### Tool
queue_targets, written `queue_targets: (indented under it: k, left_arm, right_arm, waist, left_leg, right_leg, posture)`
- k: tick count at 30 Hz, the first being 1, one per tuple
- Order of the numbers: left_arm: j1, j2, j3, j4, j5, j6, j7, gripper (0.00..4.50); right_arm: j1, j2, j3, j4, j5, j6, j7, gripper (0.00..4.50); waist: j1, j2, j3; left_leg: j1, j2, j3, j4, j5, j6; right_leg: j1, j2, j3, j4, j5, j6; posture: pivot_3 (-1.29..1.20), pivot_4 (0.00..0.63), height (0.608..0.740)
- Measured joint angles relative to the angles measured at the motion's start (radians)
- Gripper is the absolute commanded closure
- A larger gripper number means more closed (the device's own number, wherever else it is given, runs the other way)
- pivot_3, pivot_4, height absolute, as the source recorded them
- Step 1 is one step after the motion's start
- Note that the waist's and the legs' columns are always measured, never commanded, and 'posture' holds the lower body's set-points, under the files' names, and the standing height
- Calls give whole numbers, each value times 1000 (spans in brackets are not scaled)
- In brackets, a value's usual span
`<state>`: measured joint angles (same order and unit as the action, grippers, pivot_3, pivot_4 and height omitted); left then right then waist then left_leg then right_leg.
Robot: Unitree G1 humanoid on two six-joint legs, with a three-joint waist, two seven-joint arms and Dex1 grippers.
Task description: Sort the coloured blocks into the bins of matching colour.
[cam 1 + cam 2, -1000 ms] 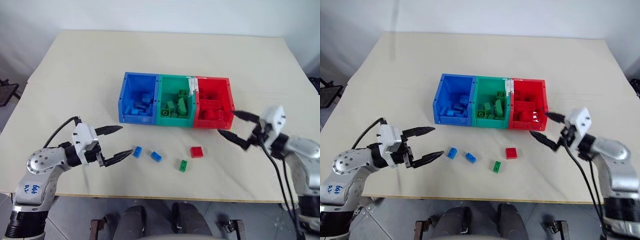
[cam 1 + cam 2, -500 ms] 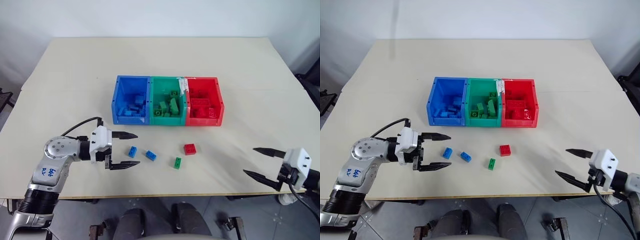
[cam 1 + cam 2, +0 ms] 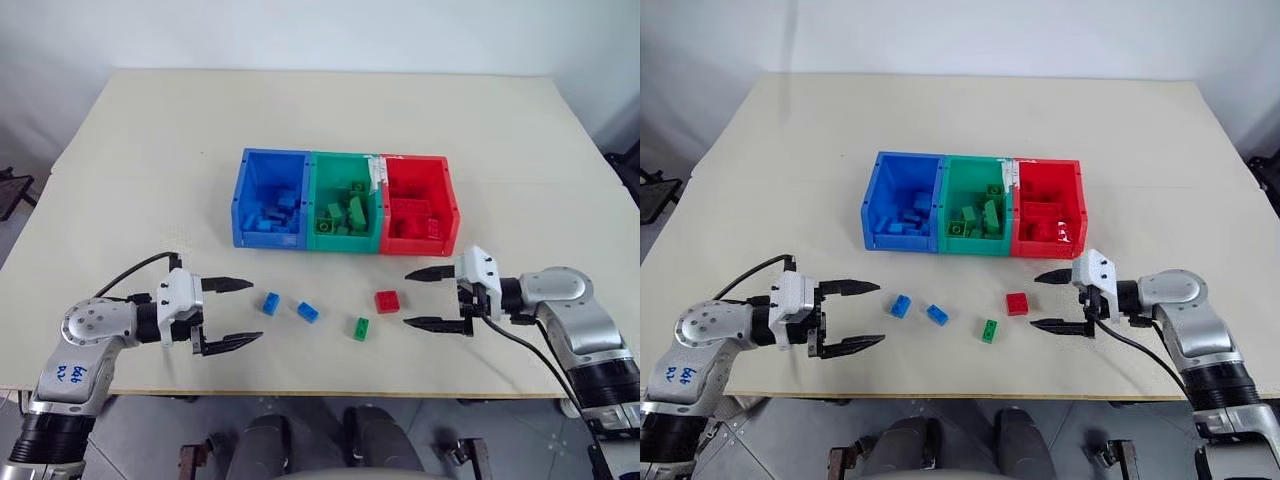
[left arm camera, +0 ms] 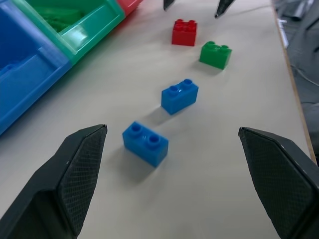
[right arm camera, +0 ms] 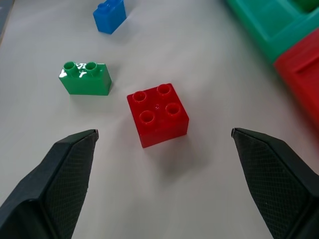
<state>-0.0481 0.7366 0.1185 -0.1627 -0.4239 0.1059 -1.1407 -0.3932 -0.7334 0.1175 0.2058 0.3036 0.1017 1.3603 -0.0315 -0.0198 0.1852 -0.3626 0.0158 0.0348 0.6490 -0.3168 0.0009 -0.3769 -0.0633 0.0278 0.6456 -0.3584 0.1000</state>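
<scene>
Four loose bricks wait on the table (image 3: 150,150) for you, at 6 o'clock from the bins (image 3: 345,205): two blue ones, a green one and a red one. The red brick (image 3: 388,301) lies just ahead of your right gripper (image 3: 424,298), whose fingers stand wide apart and empty with the brick lined up in the gap between them. Your left gripper (image 3: 234,312) is likewise spread wide and holds nothing, and the nearer blue brick (image 3: 270,303) sits just off its tips, toward 3 o'clock. The second blue brick (image 3: 308,312) and the green brick (image 3: 361,329) lie between the two grippers.

Expect these bricks to be light, rigid and glossy, so they will likely skid or twist if you nudge one side first. Take the red one across two flat opposite walls, low on the body, not on the studs. Close squarely. For the blue brick, pinch across its short width.
</scene>
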Motion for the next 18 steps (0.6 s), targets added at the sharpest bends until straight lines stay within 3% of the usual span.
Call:
queue_targets:
  k: [3, 10, 15, 18]
  left_arm:
    - [20, 0, 13, -27, -8, 8, 16, 0]
    - [37, -4, 22, -42, -15, 25, 37, 0]
    - [30, -11, 19, -58, -20, 29, 43, 0]
    - [3, -21, 17, -58, -23, 44, 52, 0]
  right_arm:
    - [-21, 34, 35, 45, -21, -26, 18, 600]
    - [-37, 79, 36, 71, -31, -42, 18, 2967]
    - [-18, 79, 23, 47, -29, -35, -8, 3039]
    - [22, 78, -49, -49, 33, 39, -68, 3039]
  waist:
    - [1, 0, 0]
    - [0, 0, 0]
    - [1, 0, 0]
    - [3, 0, 0]
  left_leg:
    - [-3, 0, -1, 0, 0, 0]
    - [-7, 0, -1, 1, 1, -3]
    - [-7, 0, -1, 2, 1, -2]
    - [-8, 0, -1, 2, 1, -3]
  right_leg:
    - [-2, 0, -1, 0, 0, 0]
    - [-6, 0, -3, 0, 0, 0]
    - [-6, 0, -3, 1, 0, 0]
    - [-6, 0, -4, 1, 0, 0]
  posture:
    - [0, 150, 740]
    - [0, 150, 740]
    - [0, 150, 740]
    - [0, 150, 740]
